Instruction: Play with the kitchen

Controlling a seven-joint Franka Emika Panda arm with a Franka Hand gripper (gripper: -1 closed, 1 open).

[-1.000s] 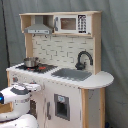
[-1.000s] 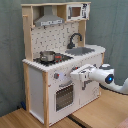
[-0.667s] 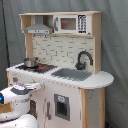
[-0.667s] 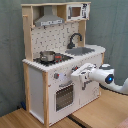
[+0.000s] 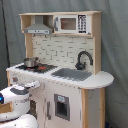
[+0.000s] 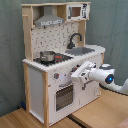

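Observation:
The kitchen (image 5: 60, 55) is a tall toy unit of white panels and light wood, shown in both exterior views (image 6: 37, 80). It has a black faucet (image 5: 82, 59) over a grey sink (image 5: 71, 74), and a small metal pot (image 5: 31, 62) on the stove. A range hood (image 6: 50, 20) and a microwave (image 6: 77, 11) sit on top. The windowed oven door (image 6: 64, 95) is closed. My gripper (image 6: 75, 76) sits right at the front panel below the stove, just above the oven door. In the first exterior view the gripper (image 5: 34, 84) is by the counter's front edge.
A grey curtain hangs behind the kitchen. The unit stands on a wooden surface (image 6: 30, 120). My white arm (image 6: 107, 77) reaches in from the second exterior view's right. A lower cabinet door with a dark inset (image 5: 61, 106) is closed.
My gripper has turned slightly in place at the kitchen's front panel. Nothing on the kitchen has moved.

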